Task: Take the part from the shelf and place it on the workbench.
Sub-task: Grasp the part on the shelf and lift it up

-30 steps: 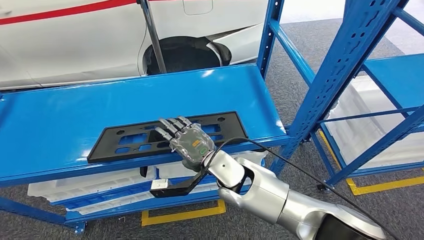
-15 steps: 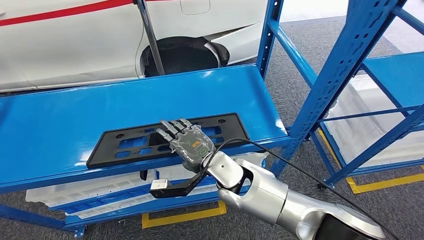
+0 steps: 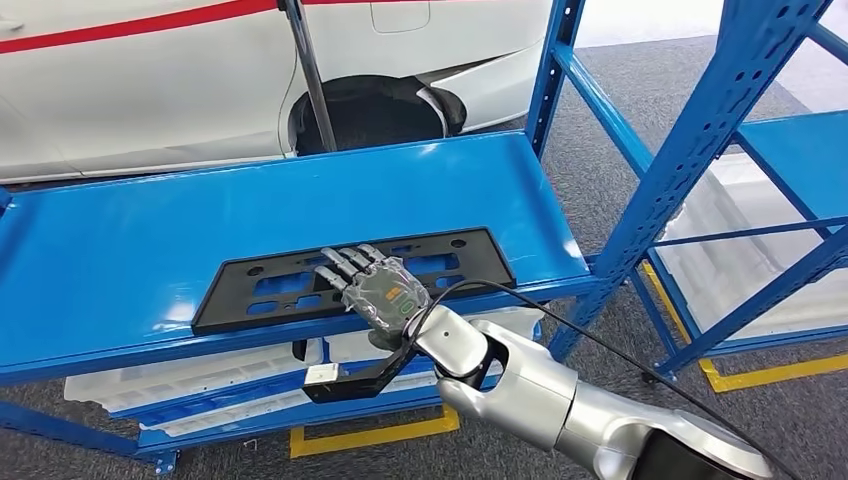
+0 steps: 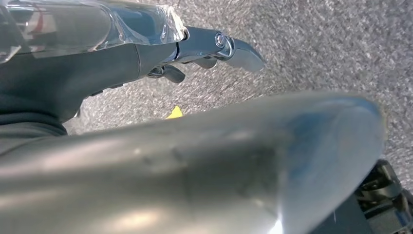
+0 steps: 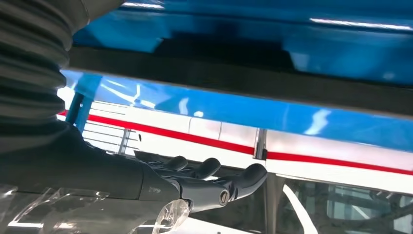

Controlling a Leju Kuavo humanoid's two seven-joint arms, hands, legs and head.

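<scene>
The part (image 3: 478, 266) is a flat black plastic frame with cut-outs, lying along the front edge of the blue shelf (image 3: 150, 230). My right hand (image 3: 375, 285) hovers palm down over the part's middle and near edge, fingers stretched out and apart, gripping nothing; whether it touches the part I cannot tell. In the right wrist view the hand's dark fingers (image 5: 243, 178) are spread, with the part's dark edge (image 5: 243, 78) running across beside them. My left hand (image 4: 146, 53) hangs over grey carpet, fingers loosely extended and holding nothing.
A white car (image 3: 150, 90) with a red stripe stands behind the shelf. Blue uprights (image 3: 680, 150) rise at the right of the shelf. White bins (image 3: 150, 385) sit on the level below, and another (image 3: 740, 260) in the rack at the right. Yellow tape (image 3: 370, 435) marks the floor.
The whole picture has shifted slightly, so the camera moved. My right hand stays over the part, its fingers still stretched out.
</scene>
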